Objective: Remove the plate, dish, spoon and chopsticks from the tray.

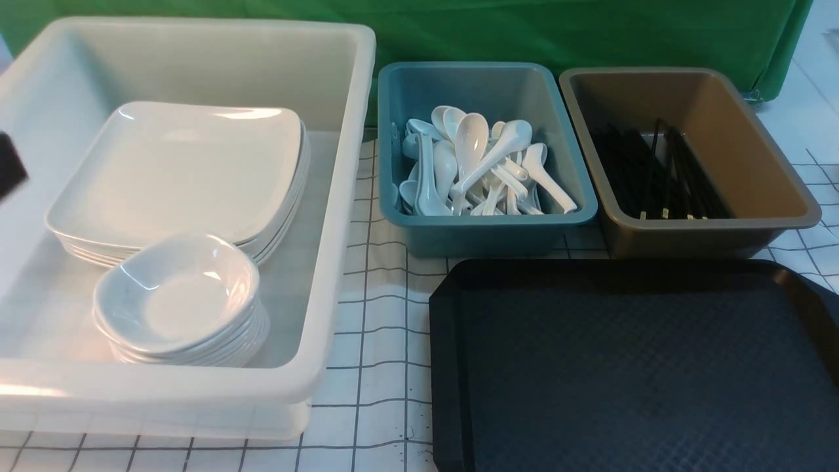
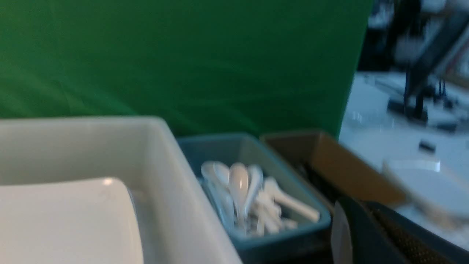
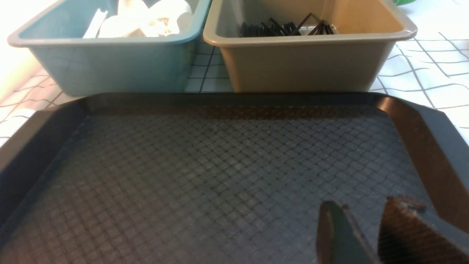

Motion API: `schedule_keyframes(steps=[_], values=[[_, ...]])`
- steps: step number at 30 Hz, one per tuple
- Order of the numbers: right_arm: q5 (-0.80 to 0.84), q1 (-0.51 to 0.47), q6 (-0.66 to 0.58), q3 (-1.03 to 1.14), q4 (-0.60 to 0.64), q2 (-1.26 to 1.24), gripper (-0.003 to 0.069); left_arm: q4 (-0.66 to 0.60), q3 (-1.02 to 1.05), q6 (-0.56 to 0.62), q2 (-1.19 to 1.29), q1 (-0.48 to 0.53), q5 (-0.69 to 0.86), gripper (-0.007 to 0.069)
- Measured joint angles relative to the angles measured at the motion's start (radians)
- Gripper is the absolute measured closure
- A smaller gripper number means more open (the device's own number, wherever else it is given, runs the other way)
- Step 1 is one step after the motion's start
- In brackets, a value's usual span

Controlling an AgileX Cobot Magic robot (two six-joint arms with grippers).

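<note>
Far left, the big white tub (image 1: 341, 196) holds a stack of plates; the top plate (image 1: 177, 170) lies flat, tipped slightly up at the back. In front of it, the top dish (image 1: 177, 295) sits upright on its own stack, touching the plates' near edge. At the frame's left edge, a dark sliver is probably the left arm. The left claw (image 2: 366, 234) shows in its wrist view at the lower edge, fingers together, holding nothing I can see.

Next along, the teal tub (image 1: 485, 229) is heaped with spoons; the topmost spoon (image 1: 468, 154) has its bowl toward the far wall and its handle running back toward the robot.

Then the brown tub (image 1: 688, 233), with chopsticks (image 1: 655, 174) bundled lengthwise, near to far, 1 or 2 crossing at a slant.

Right side, the tray (image 1: 452, 367) sits on the checked counter (image 1: 380, 314), bare across all that shows. The right claw (image 3: 361, 234) hovers low over it, fingers apart, empty. By my read, the clearing looks finished.
</note>
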Motion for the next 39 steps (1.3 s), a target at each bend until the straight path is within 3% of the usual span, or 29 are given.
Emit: schedule_keyframes(steps=[4, 8, 11, 16, 27, 31, 34, 39], values=[[0.0, 0.0, 0.0, 0.0, 0.0, 0.0, 0.0419, -0.049, 0.067, 0.002, -0.028, 0.0, -0.116, 0.0624], [0.0, 0.0, 0.0, 0.0, 0.0, 0.0, 0.0419, -0.039, 0.085, 0.003, -0.03, 0.0, -0.102, 0.0624], [0.0, 0.0, 0.0, 0.0, 0.0, 0.0, 0.0419, 0.006, 0.094, 0.003, -0.034, 0.0, -0.087, 0.0624], [0.0, 0.0, 0.0, 0.0, 0.0, 0.0, 0.0419, 0.23, 0.097, 0.018, -0.034, 0.0, -0.041, 0.0624], [0.0, 0.0, 0.001, 0.0, 0.0, 0.0, 0.0419, 0.293, 0.144, 0.011, -0.052, 0.0, -0.063, 0.0624], [0.0, 0.0, 0.001, 0.0, 0.0, 0.0, 0.0419, 0.389, 0.235, -0.066, -0.109, 0.014, -0.11, 0.0622], [0.0, 0.0, 0.001, 0.0, 0.0, 0.0, 0.0419, 0.457, 0.349, -0.188, -0.222, 0.078, -0.114, 0.0622], [0.0, 0.0, 0.0, 0.0, 0.0, 0.0, 0.0419, 0.472, 0.49, -0.224, -0.347, 0.18, -0.115, 0.0621]])
